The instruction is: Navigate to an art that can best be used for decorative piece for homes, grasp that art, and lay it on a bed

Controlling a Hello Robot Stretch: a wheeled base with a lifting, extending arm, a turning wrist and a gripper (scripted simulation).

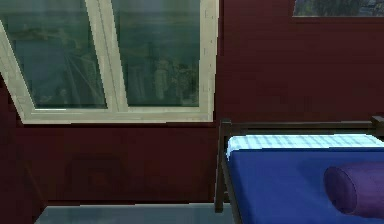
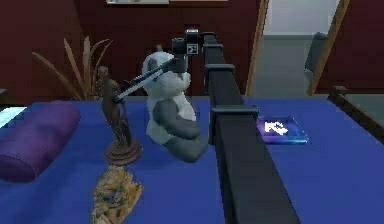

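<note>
Laying step, judged nearly done: past tan carving [image 2: 115, 195] on blue bed [image 2: 330, 170], brown statuette [image 2: 118, 125] upright beside teddy bear [image 2: 172, 115], gripper [image 2: 128, 90] by its upper half, finger spread and hold indeterminable; next calls for letting go, clean withdrawal.

Forward view: looking ahead and slightly down, facing a dark red wall [image 1: 280, 70] and window [image 1: 110, 55], catching the bed [image 1: 280, 190] corner close at lower right.
Arm side view: looking out across the bed from close by, along the arm [image 2: 240, 150], toward a doorway [image 2: 290, 50] beyond.
Shared: overlapping on the bed and purple pillow [image 1: 355, 190].
</note>
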